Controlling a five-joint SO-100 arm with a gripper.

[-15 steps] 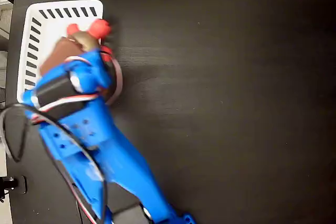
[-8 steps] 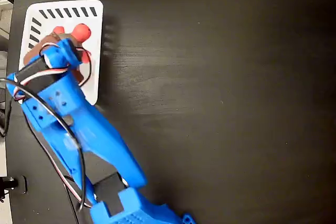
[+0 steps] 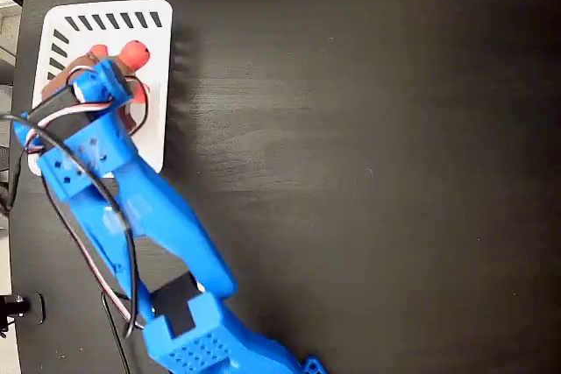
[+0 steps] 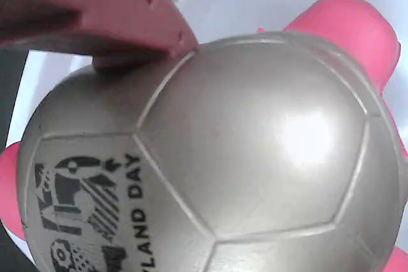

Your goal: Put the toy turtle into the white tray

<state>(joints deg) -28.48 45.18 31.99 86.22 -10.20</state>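
Across the dark table (image 3: 368, 129), which fills most of the fixed view, there's loads of bare room to the right; everything happening is crammed into the top-left corner. The blue arm (image 3: 149, 225) reaches in diagonally from the bottom edge, which makes sense since the white tray (image 3: 156, 85) sits right up near the table's left edge. That tray is partly covered by the arm's wrist, with its slotted top wall, right side and upper left wall showing.

The gripper (image 3: 110, 85) is over the tray's inside, closed around the toy turtle (image 4: 223, 157), whose red head and a foot poke out toward the tray's top wall. In the wrist view a reddish finger (image 4: 108, 11) presses on the shell's upper edge, white tray behind it. I'd say it's held low like this for the drop. Can't tell if the turtle touches the floor. Not much slack to the walls; a straight lift out looks safest.
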